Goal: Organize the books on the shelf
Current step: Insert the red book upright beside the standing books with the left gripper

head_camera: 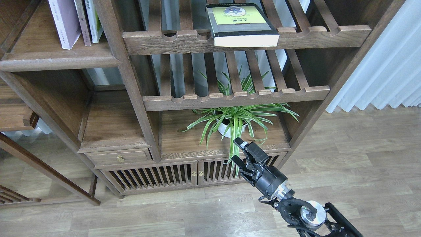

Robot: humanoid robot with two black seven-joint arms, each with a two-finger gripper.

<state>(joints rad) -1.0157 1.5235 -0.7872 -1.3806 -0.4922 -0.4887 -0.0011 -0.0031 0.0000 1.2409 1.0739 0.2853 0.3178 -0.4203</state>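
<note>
Yellow-green cover panel on black book (pixel 241 24), writing illegible

- Thick book (pixel 241 24) lies flat on the upper slatted rack (pixel 315 34).
- Three books (pixel 77 21) stand on the plank shelf (pixel 59 59), left of it.
- Potted plant (pixel 235 121) sits below both racks.

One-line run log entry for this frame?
right gripper: open, empty, low by plant | left gripper: not in view | black book: flat on slatted rack | lavender book: upright on shelf
</note>
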